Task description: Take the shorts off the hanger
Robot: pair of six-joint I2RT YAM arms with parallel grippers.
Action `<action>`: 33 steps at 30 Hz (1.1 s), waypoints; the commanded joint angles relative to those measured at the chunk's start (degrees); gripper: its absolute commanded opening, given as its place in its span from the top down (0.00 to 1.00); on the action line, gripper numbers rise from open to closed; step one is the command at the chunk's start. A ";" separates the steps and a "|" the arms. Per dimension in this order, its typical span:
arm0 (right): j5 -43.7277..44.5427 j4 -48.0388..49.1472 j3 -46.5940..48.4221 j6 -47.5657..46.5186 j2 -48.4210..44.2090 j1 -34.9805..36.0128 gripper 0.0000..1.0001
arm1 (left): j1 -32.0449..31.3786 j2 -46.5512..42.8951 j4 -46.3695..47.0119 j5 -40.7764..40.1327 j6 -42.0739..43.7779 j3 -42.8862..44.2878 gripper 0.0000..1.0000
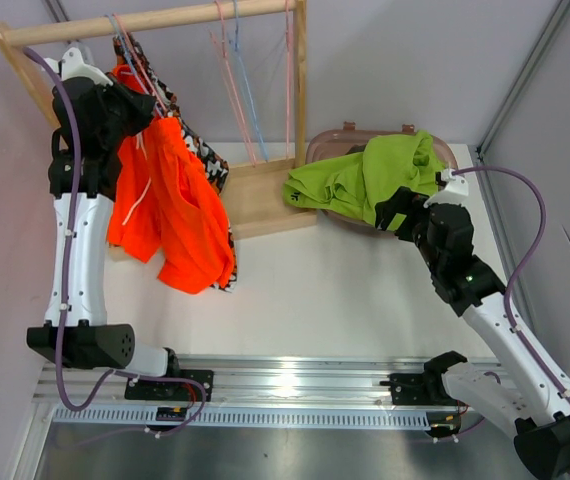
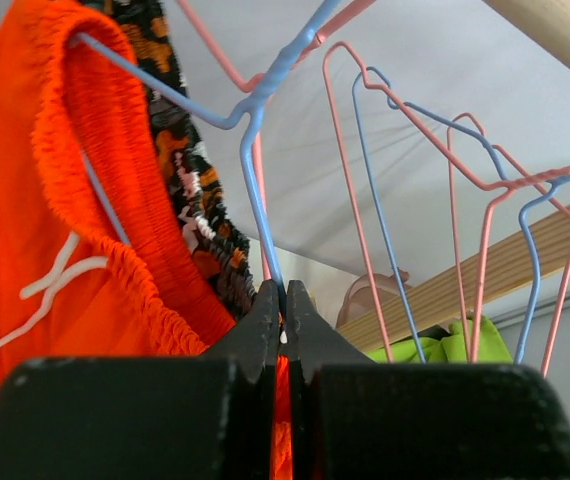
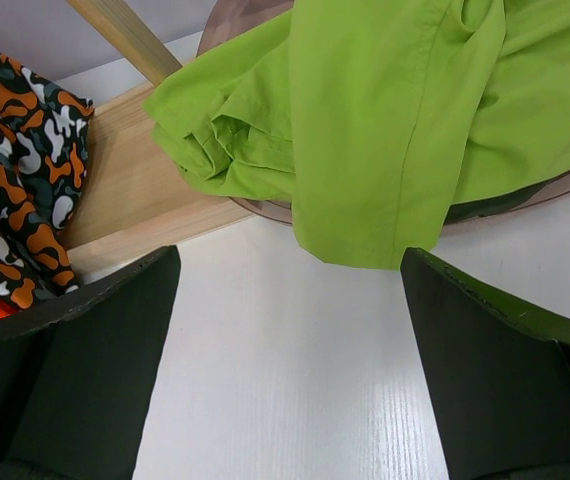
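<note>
The bright orange shorts hang on a blue hanger at the left end of the wooden rack, with the camouflage shorts right behind them. My left gripper is raised at the orange waistband. In the left wrist view it is shut on the blue hanger's wire, with orange cloth in the gap below. The lime green shorts lie over a pinkish basin. My right gripper is open and empty above the table in front of them. A dark cloth shows under the lime pair.
Several empty pink and blue wire hangers hang on the rod to the right of the shorts. The rack's wooden base board lies beside the basin. The rack's upright post stands between hangers and basin.
</note>
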 commanded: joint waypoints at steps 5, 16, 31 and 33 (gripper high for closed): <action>0.22 2.05 -0.25 0.47 -0.68 0.31 0.00 | 0.64 0.70 0.88 2.29 0.15 4.33 1.00; -2.68 5.65 7.47 -3.31 -0.86 8.73 0.01 | 0.64 3.61 -9.76 4.66 0.42 26.03 1.00; -6.55 14.71 32.42 -10.78 20.48 39.41 0.01 | 0.72 -1.31 -7.48 6.51 -3.27 25.61 1.00; -5.94 15.41 34.81 -11.66 24.97 42.66 0.00 | 0.72 -2.36 -6.69 5.90 -3.71 24.56 1.00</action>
